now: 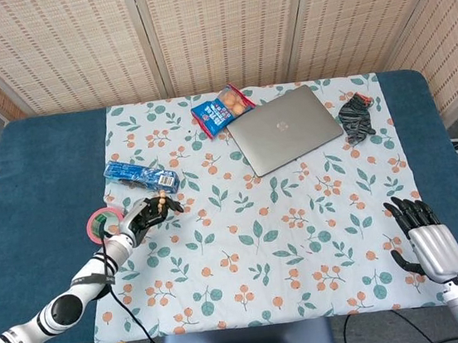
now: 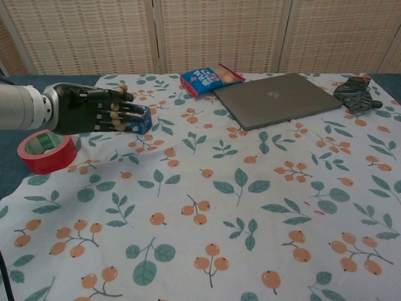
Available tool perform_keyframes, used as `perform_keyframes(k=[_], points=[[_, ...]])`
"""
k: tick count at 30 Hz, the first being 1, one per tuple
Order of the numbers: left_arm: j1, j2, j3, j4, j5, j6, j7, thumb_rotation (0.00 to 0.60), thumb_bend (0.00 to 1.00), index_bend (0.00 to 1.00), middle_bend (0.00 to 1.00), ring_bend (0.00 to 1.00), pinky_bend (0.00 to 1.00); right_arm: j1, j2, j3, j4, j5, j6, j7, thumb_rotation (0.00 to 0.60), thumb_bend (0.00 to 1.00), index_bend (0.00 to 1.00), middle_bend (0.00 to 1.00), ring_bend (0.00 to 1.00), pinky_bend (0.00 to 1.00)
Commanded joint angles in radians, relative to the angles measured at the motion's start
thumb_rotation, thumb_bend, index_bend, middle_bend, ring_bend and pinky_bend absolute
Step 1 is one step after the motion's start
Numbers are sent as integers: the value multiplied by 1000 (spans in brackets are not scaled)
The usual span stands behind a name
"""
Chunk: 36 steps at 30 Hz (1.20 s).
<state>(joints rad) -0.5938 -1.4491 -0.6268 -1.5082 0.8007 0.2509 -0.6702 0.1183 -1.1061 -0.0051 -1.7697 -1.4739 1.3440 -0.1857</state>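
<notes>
Left robot hand (image 2: 88, 110) holding one string of wooden beads (image 2: 116, 105) over the counter's left side.

I count one roll of red tape (image 2: 45, 150), one blue box (image 1: 141, 175), one snack bag (image 1: 221, 110), one closed laptop (image 1: 286, 129) and one dark glove (image 1: 356, 116). My left arm reaches forward, its fingers stretched out with the beads looped across them, just in front of the box. My right robot hand (image 1: 427, 242) rests at the counter's near right edge, fingers spread, holding nothing.

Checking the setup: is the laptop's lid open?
No, the laptop lies flat with its lid shut on the flowered cloth.
</notes>
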Motion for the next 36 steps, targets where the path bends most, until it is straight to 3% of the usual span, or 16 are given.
perform_keyframes(k=[1,4,9,12,15,19,23,26,31,36], points=[[7,-3,-7,1,20,-7,-8,600,1000,575,455,139,19,0,0,0,-1,1,0,0,600,265,0,0,0,0],[24,-14,-20,-6,46,6,-20,600,987,538,437,125,18,-1,0,1,-1,2,1,-1,600,266,0,0,0,0],[41,-20,-38,-5,96,-8,-35,600,588,364,408,102,16,0,0,0,-1,2,-3,-2,600,266,0,0,0,0],[48,-26,-48,1,98,-12,-58,600,484,371,407,101,16,1,0,0,-1,3,-3,-2,600,265,0,0,0,0],[52,-29,-55,5,87,-21,-84,587,475,429,407,101,12,0,1,1,-1,4,-2,-2,600,265,0,0,0,0],[53,-30,-61,11,81,-32,-104,438,459,499,408,101,3,1,1,0,-2,3,-4,-2,600,265,0,0,0,0],[54,-31,-65,15,67,-37,-123,368,446,670,427,101,0,2,1,-1,-2,4,-7,-4,600,266,0,0,0,0],[55,-32,-63,17,63,-31,-128,360,438,736,443,101,0,3,2,-1,-2,4,-9,-4,600,266,0,0,0,0],[52,-34,-59,19,60,-24,-133,344,445,748,449,101,0,2,4,-2,-4,3,-9,-4,600,265,0,0,0,0],[49,-28,-50,11,71,-19,-122,348,533,758,452,101,0,0,6,-1,-6,3,-4,-3,600,266,0,0,0,0]])
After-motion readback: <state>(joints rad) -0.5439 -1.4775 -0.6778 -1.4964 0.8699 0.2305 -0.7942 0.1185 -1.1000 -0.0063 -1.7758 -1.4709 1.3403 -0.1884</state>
